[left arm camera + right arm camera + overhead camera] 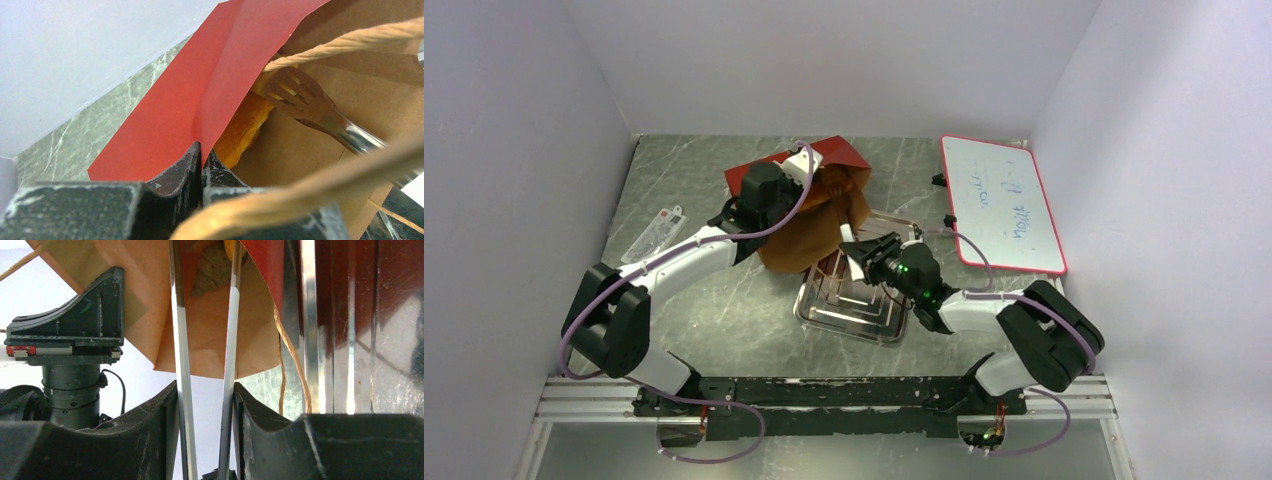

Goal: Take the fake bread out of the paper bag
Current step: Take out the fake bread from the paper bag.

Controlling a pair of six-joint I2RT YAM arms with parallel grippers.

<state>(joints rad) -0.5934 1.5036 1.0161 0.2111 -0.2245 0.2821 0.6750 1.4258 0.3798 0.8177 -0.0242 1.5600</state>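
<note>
The paper bag [809, 235] lies on its side at the table's back, mouth toward the tray. My left gripper [201, 152] is shut on the bag's red upper edge [200, 90], holding the mouth up. Inside, a golden-orange fake bread [245, 130] rests against the brown lining. My right gripper [206, 390] is part open around the two arms of metal tongs [180, 340], which reach into the bag. The tongs' slotted head [295, 95] lies against the bread's top. A ridged croissant [212, 267] shows between the tong arms in the right wrist view.
A silver metal tray [824, 312] sits in front of the bag, under my right gripper [874, 250]. A red-framed whiteboard [1004, 200] lies at the right. A clear plastic piece [656, 232] lies at the left. The bag's cord handles [345, 42] cross the mouth.
</note>
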